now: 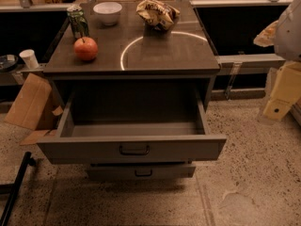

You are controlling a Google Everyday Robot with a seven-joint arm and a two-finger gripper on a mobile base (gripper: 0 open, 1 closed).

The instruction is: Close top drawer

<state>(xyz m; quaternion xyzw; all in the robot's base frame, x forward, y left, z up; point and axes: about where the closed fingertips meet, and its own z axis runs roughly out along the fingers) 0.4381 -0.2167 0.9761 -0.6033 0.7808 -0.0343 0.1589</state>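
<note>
The top drawer [188,149] of the grey metal cabinet is pulled far out towards me. Its flat front panel carries a small dark bar handle [134,150] at the centre, and its inside looks empty. My gripper [278,100] hangs at the right edge of the camera view, pale yellow under the white arm housing [288,27]. It is off to the right of the drawer, above the floor, and touches nothing.
On the cabinet top [155,55] stand a red apple [85,48], a green can [77,21], a white bowl [107,12] and a crumpled snack bag [157,14]. A lower drawer [141,172] shows beneath. Cardboard [29,102] and a paper cup [29,58] are left; a black pole [14,192] is bottom left.
</note>
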